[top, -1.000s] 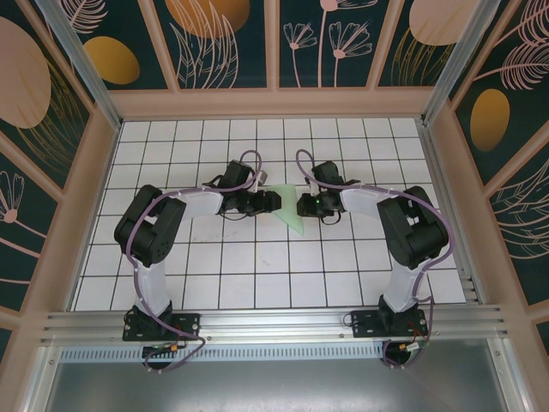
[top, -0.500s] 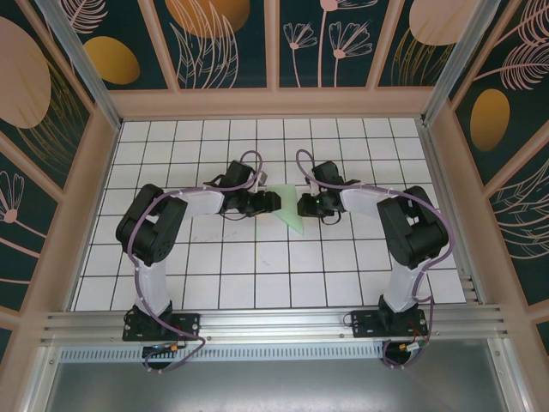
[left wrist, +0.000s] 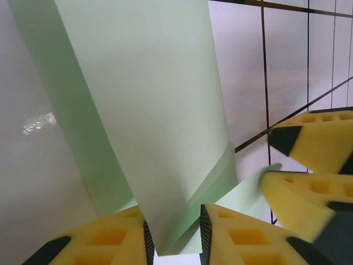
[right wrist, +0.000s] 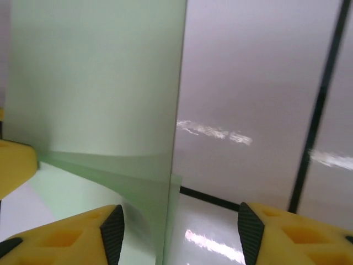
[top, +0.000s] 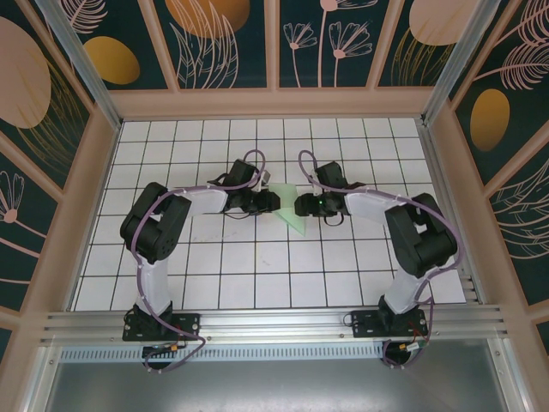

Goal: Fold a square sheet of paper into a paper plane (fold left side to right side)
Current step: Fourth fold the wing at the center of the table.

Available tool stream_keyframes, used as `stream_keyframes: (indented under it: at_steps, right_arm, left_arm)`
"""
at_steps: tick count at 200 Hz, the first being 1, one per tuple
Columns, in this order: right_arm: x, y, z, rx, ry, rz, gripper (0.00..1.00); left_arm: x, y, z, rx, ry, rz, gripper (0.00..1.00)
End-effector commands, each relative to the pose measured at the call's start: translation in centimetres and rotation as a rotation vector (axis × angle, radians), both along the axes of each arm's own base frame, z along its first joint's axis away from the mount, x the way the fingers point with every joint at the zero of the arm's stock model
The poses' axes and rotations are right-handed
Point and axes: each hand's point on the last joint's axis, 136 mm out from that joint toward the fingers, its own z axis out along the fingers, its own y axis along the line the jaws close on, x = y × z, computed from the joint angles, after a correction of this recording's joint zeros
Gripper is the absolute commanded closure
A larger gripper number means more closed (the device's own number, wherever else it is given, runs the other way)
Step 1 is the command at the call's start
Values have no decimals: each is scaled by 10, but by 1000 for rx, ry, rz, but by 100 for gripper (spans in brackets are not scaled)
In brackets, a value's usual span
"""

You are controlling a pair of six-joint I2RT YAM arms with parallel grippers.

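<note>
The square sheet of paper [top: 290,215] is pale green, partly folded and curled, tapering to a point toward the near side. It lies mid-table between the two grippers. My left gripper [top: 273,202] reaches in from the left. In the left wrist view its jaws [left wrist: 174,232] are closing on the paper's [left wrist: 154,110] curled lower corner, which fills the narrow gap between the pads. My right gripper [top: 300,206] comes in from the right. Its jaws [right wrist: 181,226] stand wide open around the paper's straight edge [right wrist: 99,83], neither pad touching. Its yellow fingers [left wrist: 309,149] show beside the left gripper.
The white grid-tiled table [top: 257,266] is walled by a wooden frame with patterned panels [top: 274,94] at the back and sides. An aluminium rail [top: 274,322] with both arm bases runs along the near edge. The left gripper's yellow finger [right wrist: 14,165] sits close to the right jaws.
The left jaws have closed in on the paper while the right jaws have opened and let go of it. Both wrists shifted slightly to the right.
</note>
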Motion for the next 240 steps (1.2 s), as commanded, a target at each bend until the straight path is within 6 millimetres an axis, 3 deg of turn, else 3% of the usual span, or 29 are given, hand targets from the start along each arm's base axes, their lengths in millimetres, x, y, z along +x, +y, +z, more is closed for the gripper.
stream_keyframes:
  at_steps: [1,36,61,78,141,240]
  right_arm:
    - [5,-12,27,-26,-107,-33,36]
    - [-13,-13,36,-81,-171,-23,33]
    - [-44,19,35,-37,-216,75,34]
    - [-54,32,27,-42,-237,109,36]
    - [-46,40,8,-127,-263,142,38]
    - [-33,46,-3,-183,-276,149,45]
  left_arm:
    - [2,-7,14,-25,-20,-7,72]
    - [2,-8,17,-29,-18,0,73]
    - [3,-7,18,-31,-7,13,75]
    - [2,-8,20,-37,1,16,75]
    - [3,-10,28,-53,5,26,75]
    - [9,-14,34,-56,-1,25,75]
